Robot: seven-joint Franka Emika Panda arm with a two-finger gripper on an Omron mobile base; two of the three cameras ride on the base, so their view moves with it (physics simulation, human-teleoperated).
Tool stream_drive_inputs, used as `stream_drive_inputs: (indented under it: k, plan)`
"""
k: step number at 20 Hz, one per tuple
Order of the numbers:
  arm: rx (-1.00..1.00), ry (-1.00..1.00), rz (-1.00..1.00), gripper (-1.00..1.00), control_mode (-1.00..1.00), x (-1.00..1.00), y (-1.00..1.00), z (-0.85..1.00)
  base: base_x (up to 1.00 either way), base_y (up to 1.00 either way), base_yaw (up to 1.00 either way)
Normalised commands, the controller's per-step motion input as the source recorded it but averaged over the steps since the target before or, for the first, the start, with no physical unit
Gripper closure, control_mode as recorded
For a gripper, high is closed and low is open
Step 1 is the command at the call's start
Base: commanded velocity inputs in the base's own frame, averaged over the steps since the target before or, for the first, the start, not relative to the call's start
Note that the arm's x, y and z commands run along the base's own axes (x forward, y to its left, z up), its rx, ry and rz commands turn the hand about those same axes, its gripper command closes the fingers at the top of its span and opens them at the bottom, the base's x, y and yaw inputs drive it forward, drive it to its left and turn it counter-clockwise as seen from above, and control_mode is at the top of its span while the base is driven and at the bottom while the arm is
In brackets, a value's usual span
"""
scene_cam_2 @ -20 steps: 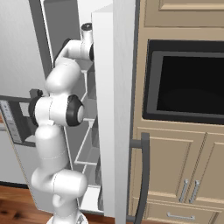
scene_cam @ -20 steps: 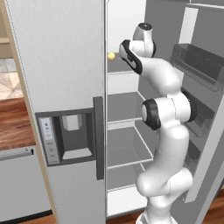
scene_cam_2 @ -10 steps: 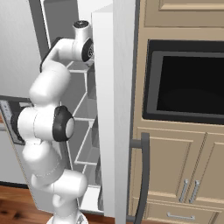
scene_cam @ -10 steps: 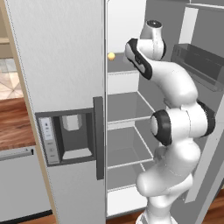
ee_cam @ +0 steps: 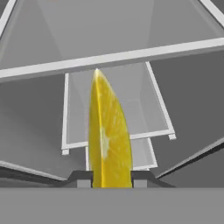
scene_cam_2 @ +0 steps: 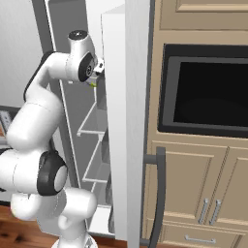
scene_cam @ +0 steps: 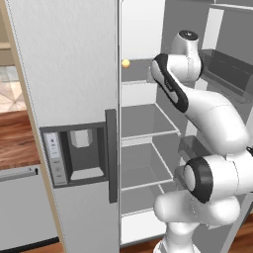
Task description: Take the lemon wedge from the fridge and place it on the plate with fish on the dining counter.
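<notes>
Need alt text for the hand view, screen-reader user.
A deep-yellow lemon wedge stands upright, pinched between the gripper's two dark finger tips at the bottom of the picture. Behind it are the fridge's grey interior walls and white-edged shelves, seen looking down past them.

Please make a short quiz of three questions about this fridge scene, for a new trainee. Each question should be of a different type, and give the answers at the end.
1. True or false: the gripper is shut on the lemon wedge.
2. Which fridge door stands closed in the left base view?
A. the door with the dispenser recess
B. the door with the shelf bins
C. both doors
3. Fill the gap: in the left base view, a small round yellowish fruit sits on an upper ____ inside the fridge.

Key: 1 true; 2 A; 3 shelf.
</notes>
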Motion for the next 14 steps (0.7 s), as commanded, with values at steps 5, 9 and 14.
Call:
stream_drive_inputs:
  k: [5, 9, 14]
  plan:
    - [0.00, 0.08, 0.04, 1.00, -1.00, -1.00, 0.16, -0.64, 0.00, 0.00, 0.00]
    - [-0.04, 0.11, 0.02, 1.00, -1.00, -1.00, 0.35, -0.71, 0.00, 0.00, 0.00]
    - [-0.02, -0.09, 0.00, 1.00, -1.00, -0.50, 0.31, -0.35, 0.00, 0.00, 0.00]
